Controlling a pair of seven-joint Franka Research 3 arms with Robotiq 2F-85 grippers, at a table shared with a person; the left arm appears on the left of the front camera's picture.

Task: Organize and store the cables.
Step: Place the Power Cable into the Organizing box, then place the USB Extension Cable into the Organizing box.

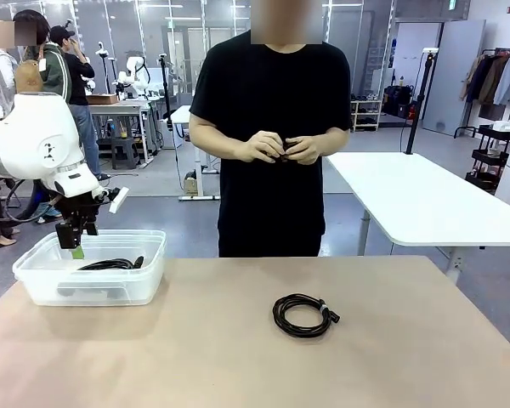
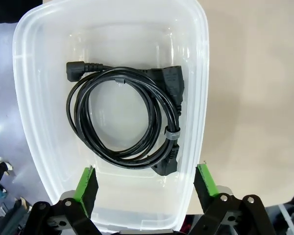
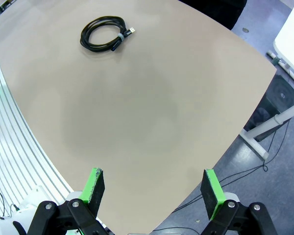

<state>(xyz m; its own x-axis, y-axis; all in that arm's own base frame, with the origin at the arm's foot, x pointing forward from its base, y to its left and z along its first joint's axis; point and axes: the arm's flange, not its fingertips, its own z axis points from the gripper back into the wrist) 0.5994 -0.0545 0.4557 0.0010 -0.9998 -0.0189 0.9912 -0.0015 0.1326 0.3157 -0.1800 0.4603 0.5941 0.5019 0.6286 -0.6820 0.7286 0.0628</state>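
Right robot hand [image 3: 152, 172] above the counter [image 3: 137, 112], green-padded fingers spread wide, gripping nothing. Ahead of it, one cable on the counter [image 1: 278, 316]: thin, black, wound in a round coil, bound by a small tie, plug end poking out at one side. Lies near the counter's middle, well apart from both robot hands.

Off to the left, one clear plastic tub [image 1: 93, 289] beside the counter's left edge. Flat on its bottom, two cables in the tub [image 2: 172, 133], also black coils, held by grey ties, plug ends showing. Left robot hand [image 1: 75, 246] just above the tub, fingers wide apart, holding nothing, clear of the coils below.

Three coiled cables in all.

At the far side, one person in a black top, person's hands [image 1: 263, 147] together at chest height around something small and dark; cannot tell what.
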